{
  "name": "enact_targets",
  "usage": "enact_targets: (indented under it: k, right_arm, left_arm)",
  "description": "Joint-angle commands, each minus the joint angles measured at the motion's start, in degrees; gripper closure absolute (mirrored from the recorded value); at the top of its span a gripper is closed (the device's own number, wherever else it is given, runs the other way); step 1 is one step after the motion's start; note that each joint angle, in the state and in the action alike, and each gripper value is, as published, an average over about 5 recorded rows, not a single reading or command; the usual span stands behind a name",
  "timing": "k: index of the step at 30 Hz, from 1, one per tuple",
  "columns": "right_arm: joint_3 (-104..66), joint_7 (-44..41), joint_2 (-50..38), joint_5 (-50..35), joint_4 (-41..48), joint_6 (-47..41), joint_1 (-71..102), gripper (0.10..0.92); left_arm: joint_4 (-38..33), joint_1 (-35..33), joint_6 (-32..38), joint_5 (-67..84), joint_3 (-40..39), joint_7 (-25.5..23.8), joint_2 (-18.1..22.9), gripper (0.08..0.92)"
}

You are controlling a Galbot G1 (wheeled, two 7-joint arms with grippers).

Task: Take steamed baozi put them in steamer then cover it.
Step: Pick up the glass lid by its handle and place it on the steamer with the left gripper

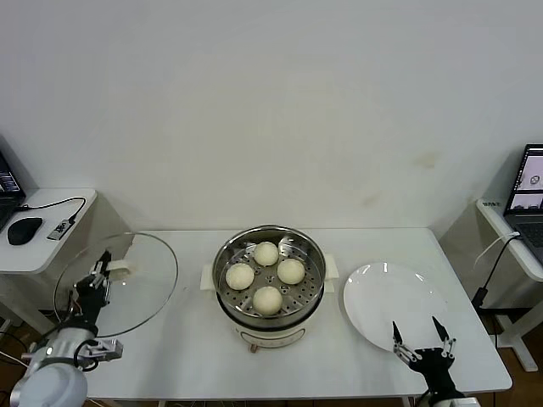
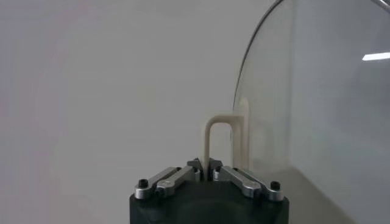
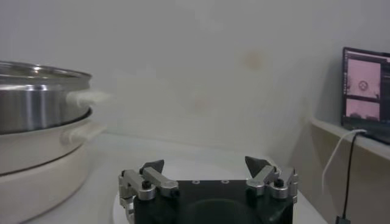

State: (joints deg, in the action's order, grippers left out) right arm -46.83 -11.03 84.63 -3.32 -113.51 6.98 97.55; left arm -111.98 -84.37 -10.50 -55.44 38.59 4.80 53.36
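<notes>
On the table [image 1: 187,339], the steamer [image 1: 269,298] sits in the middle with all four steamed baozi [image 1: 266,253] on its holed tray. The cover [image 1: 136,275] is up in the air at the left, tilted. The left pincer [image 1: 100,275] is closed tight on its cream handle [image 2: 220,137]. From the left wrist view the glass runs off the edge, so only part shows. The right pincer [image 1: 422,339] is open over the near edge of the white plate [image 1: 382,297]. Its arm is mostly cut off.
</notes>
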Motion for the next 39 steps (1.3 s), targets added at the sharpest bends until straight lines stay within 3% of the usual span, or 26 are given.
enact_targets:
  k: [1,7,15,26,39]
  right_arm:
    - [0.74,0.33,0.94,5.90,1.30,0.55,-0.83,0.203]
    - [1.44,1.53,2.86,7.14,2.48,-0.19,-2.03,0.203]
    - [2.20,4.10,3.53,8.17,3.81,-0.96,-3.01,0.203]
    - [2.20,5.97,3.81,9.54,4.82,-0.52,-3.23,0.203]
    - [1.98,5.88,3.88,9.75,4.36,0.32,-2.43,0.203]
  left_arm:
    - [-12.55,5.34,-10.31,3.24,-14.49,-6.72,-8.92,0.859]
    - [-11.48,19.72,-16.27,0.99,-29.74,-10.62,-7.49,0.859]
    - [-7.71,30.73,-22.31,-7.06,-40.13,-18.25,1.27,0.859]
    - [-3.23,33.05,-23.73,-16.48,-44.54,-23.25,13.64,0.859]
    - [2.19,33.83,-22.55,-17.97,-48.31,-22.50,17.36,0.859]
